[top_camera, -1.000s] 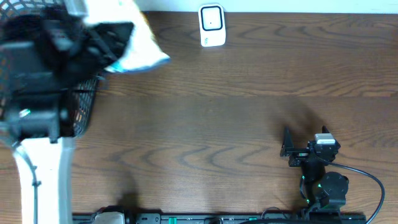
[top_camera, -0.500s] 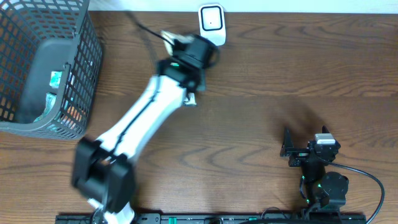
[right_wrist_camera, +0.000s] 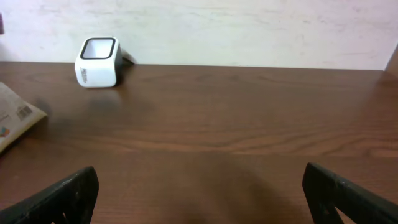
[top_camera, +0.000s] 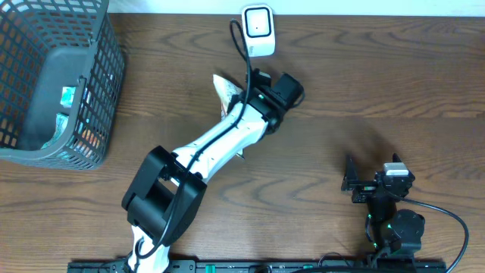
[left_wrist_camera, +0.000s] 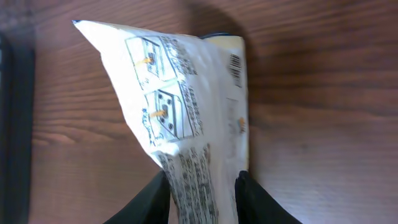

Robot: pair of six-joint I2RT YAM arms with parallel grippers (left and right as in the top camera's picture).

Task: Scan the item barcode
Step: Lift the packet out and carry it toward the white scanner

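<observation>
Open counter rightward, scanner at far edge; packet runs lengthwise toward that edge, let go between parted left jaws, right jaws agape

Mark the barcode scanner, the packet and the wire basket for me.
barcode scanner [top_camera: 258,32], overhead view, middle of its white body.
packet [left_wrist_camera: 186,106], left wrist view, on its printed face.
wire basket [top_camera: 110,83], overhead view, on its right mesh wall.

The packet looks glossy and crinkled, the table smooth dark wood.
</observation>
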